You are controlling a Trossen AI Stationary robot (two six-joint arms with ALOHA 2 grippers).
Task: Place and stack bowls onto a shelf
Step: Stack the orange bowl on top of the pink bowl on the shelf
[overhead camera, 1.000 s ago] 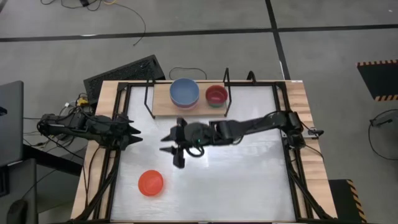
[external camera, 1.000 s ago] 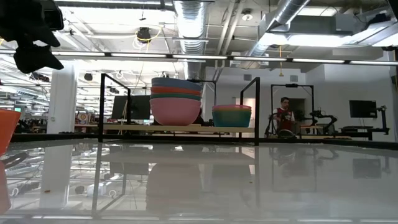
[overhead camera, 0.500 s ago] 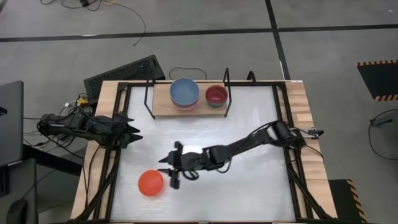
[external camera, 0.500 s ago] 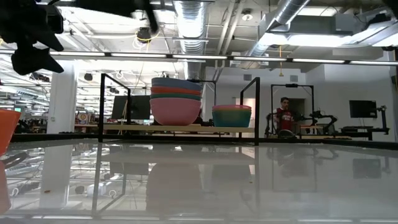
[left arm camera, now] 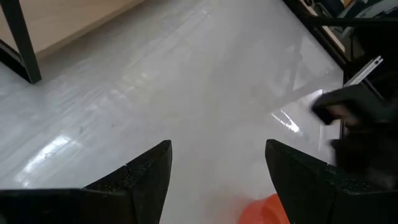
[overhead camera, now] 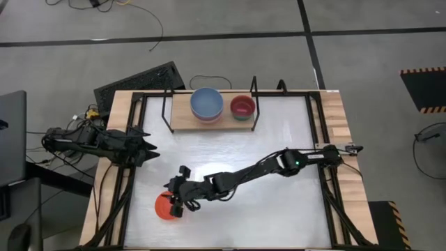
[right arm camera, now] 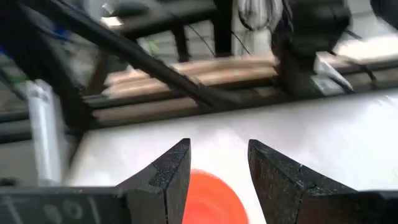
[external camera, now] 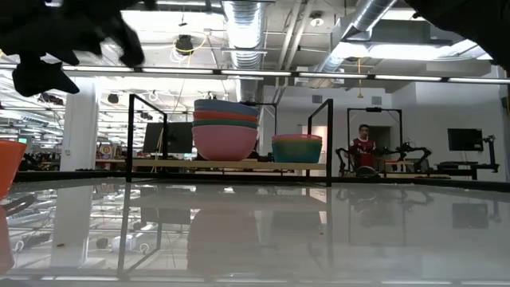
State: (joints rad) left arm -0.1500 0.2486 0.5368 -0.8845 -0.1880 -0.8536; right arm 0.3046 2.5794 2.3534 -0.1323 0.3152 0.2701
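I have the right gripper (overhead camera: 178, 200) over the orange bowl (overhead camera: 166, 208), fingers (right arm camera: 163, 174) apart, bowl just beyond their tips. Left gripper (overhead camera: 148, 148) waits apart, fingers (left arm camera: 146, 171) open. Other bowls (external camera: 225, 129) sit stacked on the shelf (overhead camera: 182, 120).

Right arm stretched low across the table, its right gripper (overhead camera: 175, 199) over the orange bowl (overhead camera: 166, 207), fingers parted. Left gripper (overhead camera: 148, 148), fingers parted, waits well apart from that bowl.
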